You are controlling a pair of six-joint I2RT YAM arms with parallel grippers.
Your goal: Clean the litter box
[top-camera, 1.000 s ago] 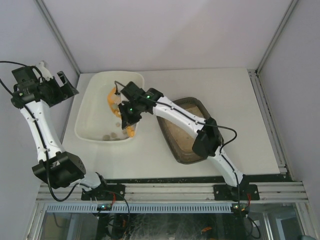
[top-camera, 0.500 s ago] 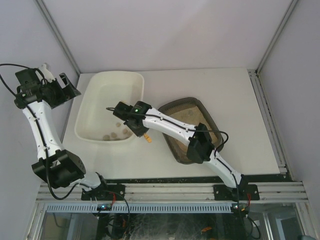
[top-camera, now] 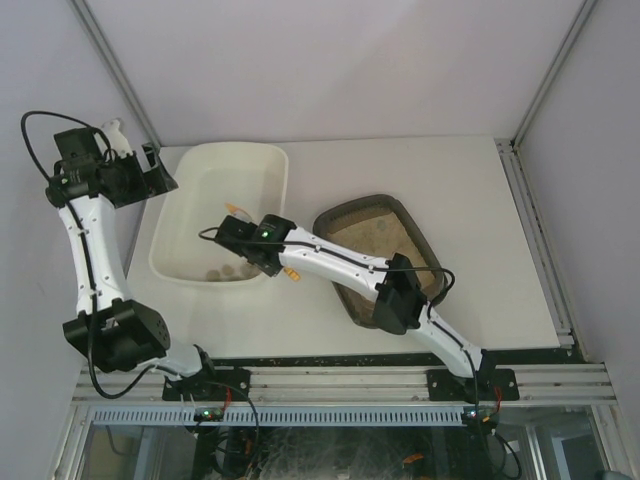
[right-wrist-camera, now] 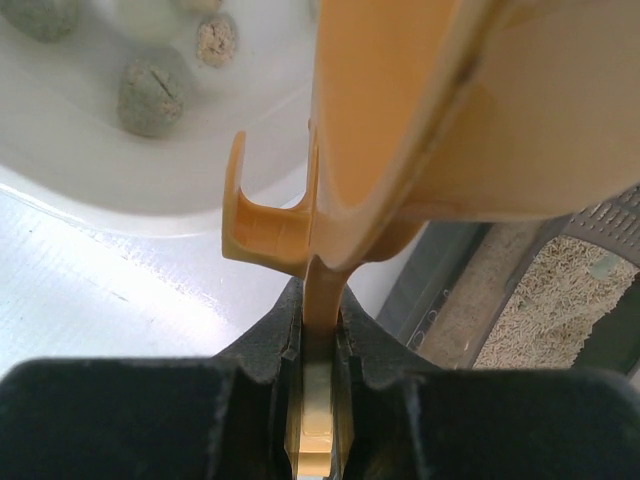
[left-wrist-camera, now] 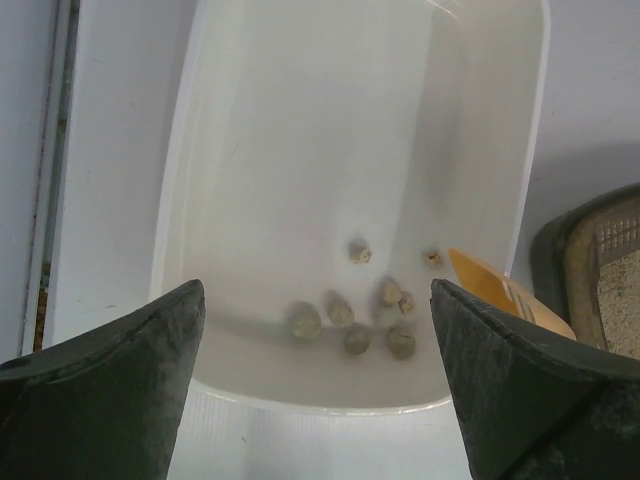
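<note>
Left arm is up at the far-left side. Left gripper [left-wrist-camera: 315,295] is spread wide with nothing between its dark fingers [left-wrist-camera: 110,380], and its camera looks down at a slant into the white tub.

White tub [top-camera: 222,185] sits on the left half of the table [top-camera: 470,220], long axis running near to far. A group of grey-brown clumps [left-wrist-camera: 341,311] lies on its floor by the near wall, with two smaller ones a bit farther in. The rest of the floor is bare white.

Right arm reaches across to the left from its base. Right gripper [right-wrist-camera: 322,335] is over the tub's near-right corner, jaws pinched narrow on the flat handle of the orange scoop [right-wrist-camera: 440,110]. The scoop body hangs over the tub's right rim. One orange end pokes out over the table in the gap between tub and litter box. Can't tell if there is any load in the scoop.

Litter box [top-camera: 418,228] is just right of the tub and not touching it, angled, with its near end under the right forearm. Dark rim, beige litter inside.
</note>
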